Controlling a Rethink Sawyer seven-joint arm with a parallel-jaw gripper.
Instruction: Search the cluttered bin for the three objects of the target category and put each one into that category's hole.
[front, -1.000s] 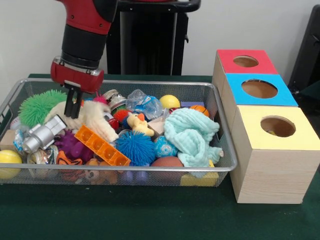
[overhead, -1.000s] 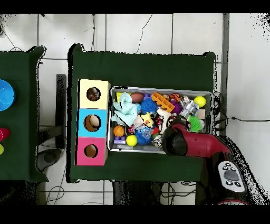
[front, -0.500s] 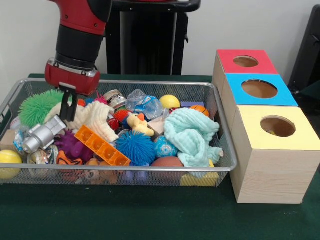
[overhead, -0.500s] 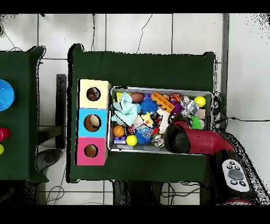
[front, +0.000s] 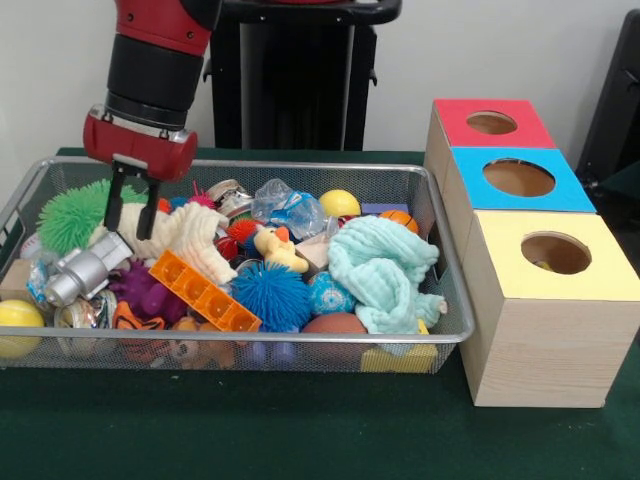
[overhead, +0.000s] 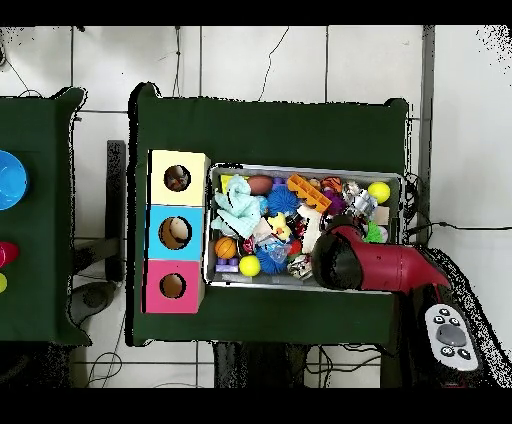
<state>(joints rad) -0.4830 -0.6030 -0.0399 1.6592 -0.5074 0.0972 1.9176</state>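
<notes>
The wire-mesh bin (front: 250, 341) is full of toys; it also shows in the overhead view (overhead: 300, 167). My gripper (front: 129, 230) is open and empty. It hangs over the bin's left end, its tips just above a cream cloth (front: 190, 235) and next to a green spiky ball (front: 72, 212). In the overhead view my arm (overhead: 345, 262) covers the gripper. One printed fabric ball (front: 227, 193) seems to lie by the far wall (overhead: 298, 265); I cannot make out the others. The yellow-topped box's hole (front: 556, 253) is at the right (overhead: 177, 179).
Blue-topped (front: 518, 178) and red-topped (front: 491, 122) boxes stand behind the yellow one. In the bin lie a pale mint cloth (front: 385, 270), a blue spiky ball (front: 270, 293), an orange block (front: 203, 291), a silver toy (front: 85, 270) and a yellow ball (front: 18, 325).
My gripper has moved left and risen a little over the bin's left end. Its fingers have spread apart.
</notes>
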